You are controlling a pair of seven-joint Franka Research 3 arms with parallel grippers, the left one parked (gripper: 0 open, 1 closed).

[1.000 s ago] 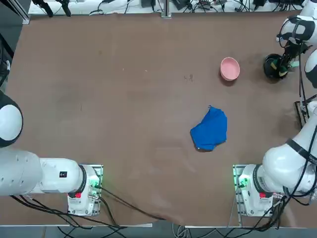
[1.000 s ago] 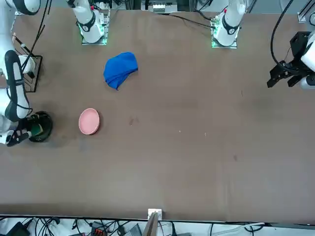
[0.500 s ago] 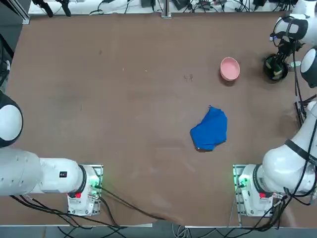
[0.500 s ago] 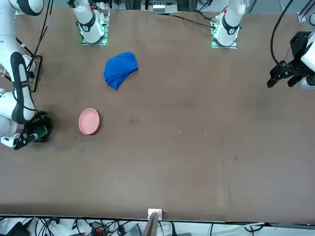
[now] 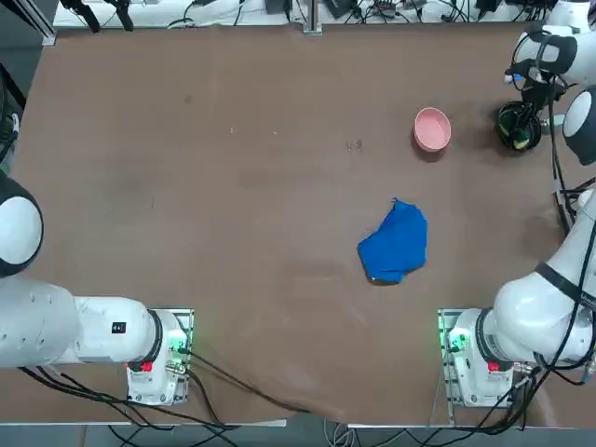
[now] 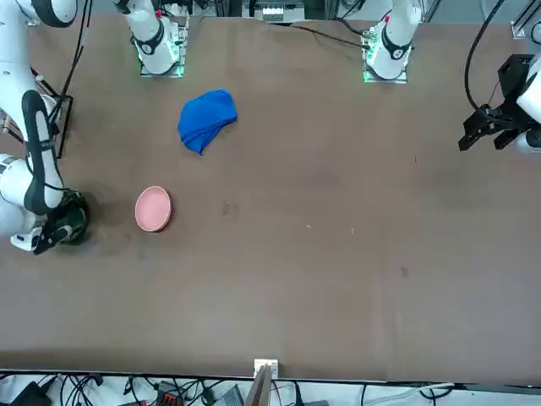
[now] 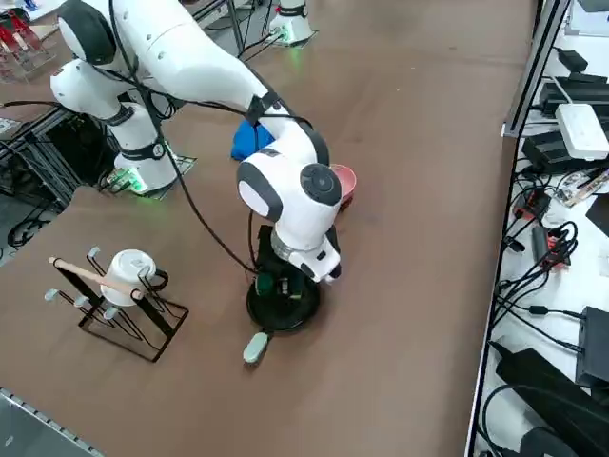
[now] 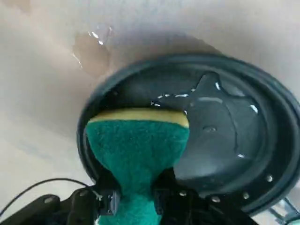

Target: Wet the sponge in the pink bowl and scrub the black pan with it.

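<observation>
- The right arm reaches down over the small round black pan (image 7: 283, 303); right gripper (image 8: 133, 199) fingers pinch the green-and-yellow sponge (image 8: 138, 145).
- Its yellow edge seems to touch the wet pan floor.

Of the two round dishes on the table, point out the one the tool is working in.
The black pan at the table's edge. The right tool holds the sponge down inside it, with water on its floor. The pink bowl stands apart, untouched.

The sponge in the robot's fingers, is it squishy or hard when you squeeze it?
Probably squishy: the sponge narrows to a waist where the right gripper pinches it. It is likely soggy and drippy too, since water glistens in the black pan under it.
</observation>
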